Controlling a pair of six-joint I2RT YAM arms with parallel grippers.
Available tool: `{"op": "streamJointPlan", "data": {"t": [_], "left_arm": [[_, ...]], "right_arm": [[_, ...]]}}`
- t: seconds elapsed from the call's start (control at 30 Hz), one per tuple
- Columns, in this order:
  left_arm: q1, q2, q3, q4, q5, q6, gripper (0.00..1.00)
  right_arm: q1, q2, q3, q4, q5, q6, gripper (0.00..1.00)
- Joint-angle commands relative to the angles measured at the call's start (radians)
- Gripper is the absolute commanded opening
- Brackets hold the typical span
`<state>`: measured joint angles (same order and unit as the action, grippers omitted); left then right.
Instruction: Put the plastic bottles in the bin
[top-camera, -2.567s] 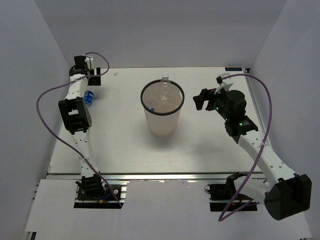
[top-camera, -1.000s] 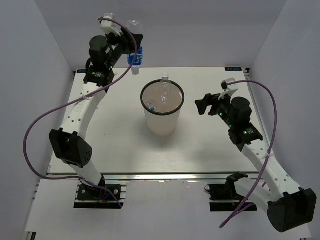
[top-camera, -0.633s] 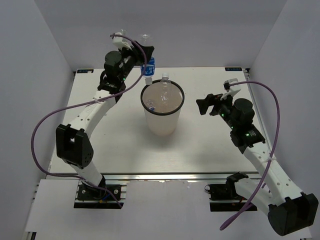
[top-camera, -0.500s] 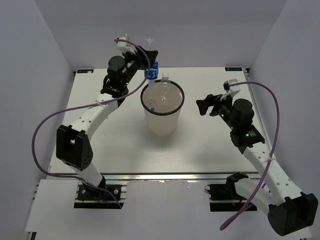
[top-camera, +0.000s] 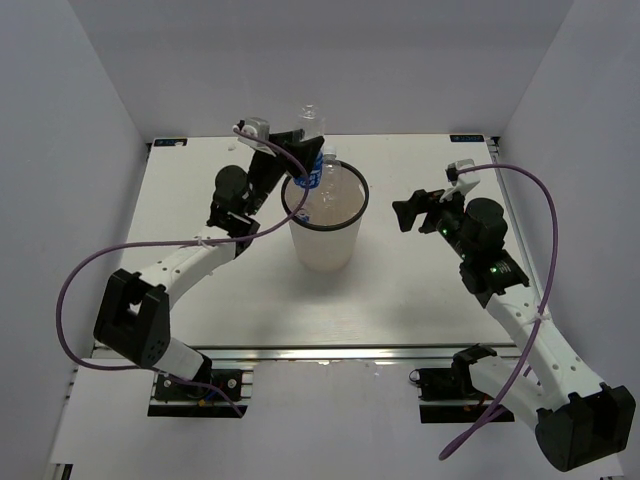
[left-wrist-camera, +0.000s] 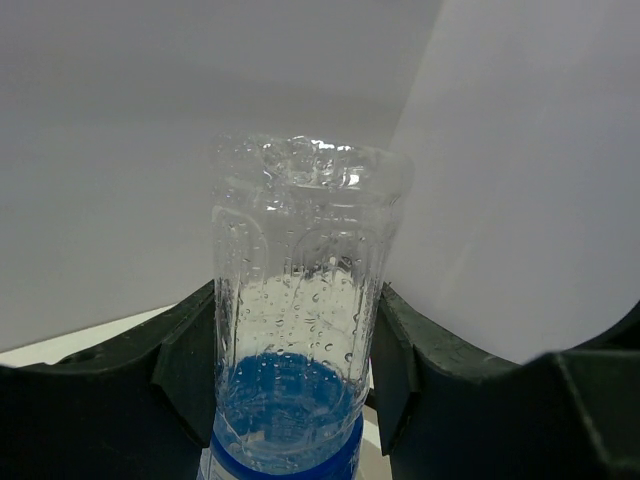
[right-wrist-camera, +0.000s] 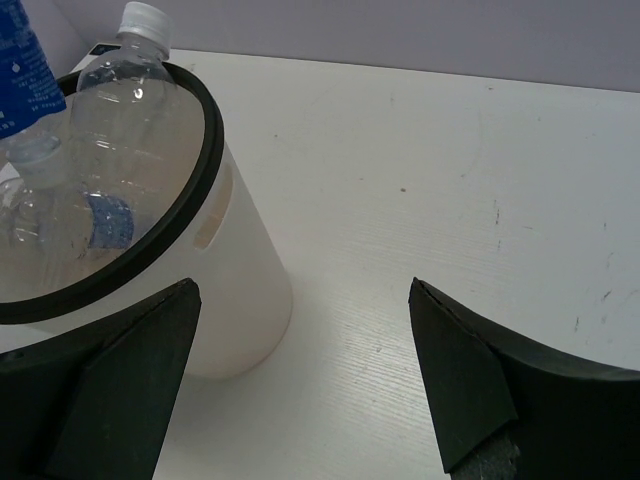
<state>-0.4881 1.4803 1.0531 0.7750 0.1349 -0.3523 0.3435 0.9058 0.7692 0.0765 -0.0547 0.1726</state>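
Note:
My left gripper (top-camera: 303, 160) is shut on a clear plastic bottle (top-camera: 313, 125) with a blue label, held base up with its neck pointing down over the back left rim of the bin (top-camera: 325, 250). In the left wrist view the bottle (left-wrist-camera: 295, 300) fills the gap, with a finger (left-wrist-camera: 188, 360) pressed against each side. The translucent white bin (right-wrist-camera: 240, 300) holds a clear bottle with a white cap (right-wrist-camera: 130, 90) and another with a blue label (right-wrist-camera: 108, 220). The held bottle (right-wrist-camera: 25, 70) shows at the top left of the right wrist view. My right gripper (top-camera: 415, 205) stands open to the right of the bin, holding nothing.
The bin stands on the white table (top-camera: 420, 290), which has walls at the back and on both sides. Purple cables (top-camera: 95, 270) loop from both arms. A dark rail runs along the front table edge.
My left arm has swung the bottle from the back left toward the middle, bringing it over the bin's rim. The right arm has stayed in place, still open.

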Motion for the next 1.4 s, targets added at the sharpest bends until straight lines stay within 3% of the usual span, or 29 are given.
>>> {"op": "streamJointPlan", "data": {"t": [0.0,0.13,0.43,0.5,0.67,0.8,0.97,1.1,1.13,1.2,1.27,1.37], "left_arm": [[-0.015,-0.009,-0.048,0.196,0.032,0.058,0.41],[-0.035,0.0,-0.1,0.303,-0.009,0.094,0.42],[-0.05,0.086,-0.114,0.366,-0.182,0.168,0.4],[-0.05,0.112,-0.119,0.366,-0.205,0.173,0.33],[-0.052,0.132,-0.143,0.365,-0.224,0.158,0.33],[-0.056,0.117,-0.215,0.385,-0.244,0.119,0.51],[-0.075,0.109,-0.234,0.351,-0.256,0.124,0.64],[-0.079,0.086,-0.237,0.328,-0.264,0.134,0.8],[-0.081,0.078,-0.234,0.32,-0.262,0.142,0.89],[-0.084,0.068,-0.223,0.281,-0.261,0.15,0.9],[-0.087,0.052,-0.206,0.242,-0.265,0.161,0.98],[-0.087,0.031,-0.176,0.192,-0.284,0.174,0.98]], "right_arm": [[-0.009,0.001,-0.001,0.037,0.007,-0.018,0.89],[-0.011,0.002,-0.001,0.039,0.004,-0.022,0.89],[-0.014,0.01,-0.002,0.04,-0.005,-0.028,0.89],[-0.014,0.01,-0.005,0.045,-0.007,-0.03,0.89],[-0.015,0.024,-0.007,0.049,-0.008,-0.03,0.89],[-0.017,0.036,-0.007,0.049,-0.008,-0.033,0.89],[-0.02,0.039,-0.005,0.051,-0.01,-0.035,0.9],[-0.02,0.035,-0.007,0.052,-0.011,-0.033,0.89],[-0.02,0.035,-0.007,0.054,-0.014,-0.035,0.89],[-0.021,0.038,-0.007,0.054,-0.016,-0.032,0.89],[-0.021,0.039,-0.004,0.054,-0.019,-0.031,0.89],[-0.021,0.042,-0.005,0.052,-0.023,-0.03,0.89]]}}
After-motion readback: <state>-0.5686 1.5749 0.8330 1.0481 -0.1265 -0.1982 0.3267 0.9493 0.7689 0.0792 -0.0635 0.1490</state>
